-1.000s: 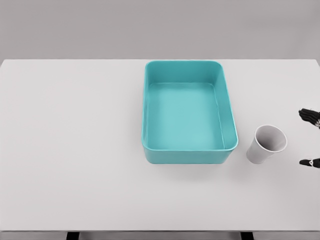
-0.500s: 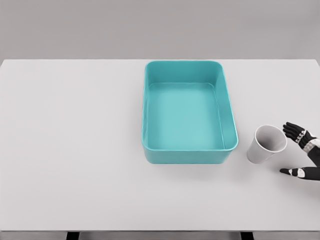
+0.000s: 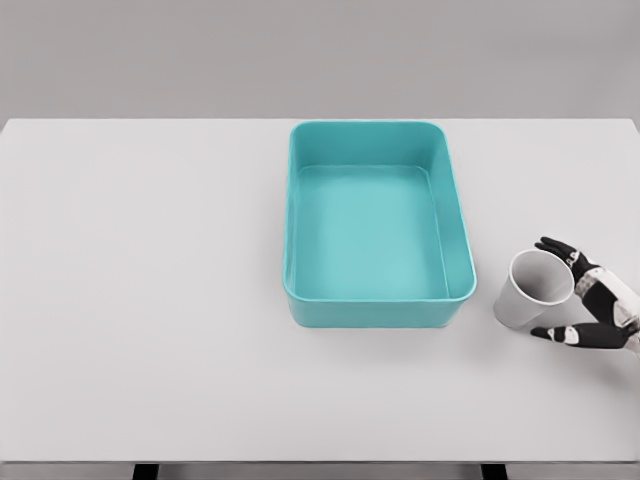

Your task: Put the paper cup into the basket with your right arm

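Right hand (image 3: 592,300): wrist and arm were cut off by the right edge.
Table (image 3: 150,300): legs were cropped by the bottom edge.

White paper cup (image 3: 533,288) beside a teal basket (image 3: 460,215).
The cup stands upright, open-mouthed, just right of the empty rectangular basket's near corner.
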Tool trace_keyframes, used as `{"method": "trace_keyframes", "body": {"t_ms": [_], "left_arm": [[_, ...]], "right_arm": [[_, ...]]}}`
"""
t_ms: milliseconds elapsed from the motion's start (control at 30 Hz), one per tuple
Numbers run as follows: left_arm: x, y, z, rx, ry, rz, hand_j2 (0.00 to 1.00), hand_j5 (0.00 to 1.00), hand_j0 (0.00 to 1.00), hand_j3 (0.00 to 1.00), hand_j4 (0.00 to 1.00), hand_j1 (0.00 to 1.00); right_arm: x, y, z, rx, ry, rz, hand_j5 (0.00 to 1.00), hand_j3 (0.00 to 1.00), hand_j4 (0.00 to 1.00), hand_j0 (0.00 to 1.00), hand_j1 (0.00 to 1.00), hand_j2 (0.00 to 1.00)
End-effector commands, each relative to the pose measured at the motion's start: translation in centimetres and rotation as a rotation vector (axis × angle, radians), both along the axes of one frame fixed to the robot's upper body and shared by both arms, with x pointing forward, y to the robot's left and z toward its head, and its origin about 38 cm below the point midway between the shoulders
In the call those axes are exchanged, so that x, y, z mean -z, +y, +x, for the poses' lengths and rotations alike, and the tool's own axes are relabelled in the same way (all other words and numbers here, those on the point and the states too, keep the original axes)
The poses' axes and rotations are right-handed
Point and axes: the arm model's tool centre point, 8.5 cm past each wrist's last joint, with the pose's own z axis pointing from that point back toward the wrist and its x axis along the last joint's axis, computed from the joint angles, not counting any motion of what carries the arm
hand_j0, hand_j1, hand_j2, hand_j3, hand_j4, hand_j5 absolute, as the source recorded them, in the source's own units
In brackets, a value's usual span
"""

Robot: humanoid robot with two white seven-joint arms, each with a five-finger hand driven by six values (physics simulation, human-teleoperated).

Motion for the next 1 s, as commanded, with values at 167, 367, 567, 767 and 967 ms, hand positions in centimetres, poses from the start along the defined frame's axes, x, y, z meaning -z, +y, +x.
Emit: {"method": "trace_keyframes", "body": {"t_ms": [167,367,567,767,967], "left_arm": [[0.0,0.0,0.0,0.0,0.0,0.0,1.0,1.0,1.0,1.0,1.0,1.0],[0.0,0.0,0.0,0.0,0.0,0.0,1.0,1.0,1.0,1.0,1.0,1.0],[0.0,0.0,0.0,0.0,0.001,0.0,1.0,1.0,1.0,1.0,1.0,1.0],[0.0,0.0,0.0,0.0,0.0,0.0,1.0,1.0,1.0,1.0,1.0,1.0],[0.0,0.0,0.0,0.0,0.0,0.0,1.0,1.0,1.0,1.0,1.0,1.0]], "right_arm": [[0.3,0.6,0.5,-0.011,0.015,0.007,1.0,1.0,1.0,1.0,1.0,1.0],[0.4,1.4,0.8,-0.031,0.016,0.011,1.0,1.0,1.0,1.0,1.0,1.0],[0.3,1.8,0.9,-0.039,0.007,0.015,1.0,1.0,1.0,1.0,1.0,1.0],[0.0,2.0,0.9,-0.047,-0.001,0.015,1.0,1.0,1.0,1.0,1.0,1.0],[-0.1,2.7,0.9,-0.069,-0.005,0.018,0.99,0.99,0.99,0.99,0.99,0.99]]}}
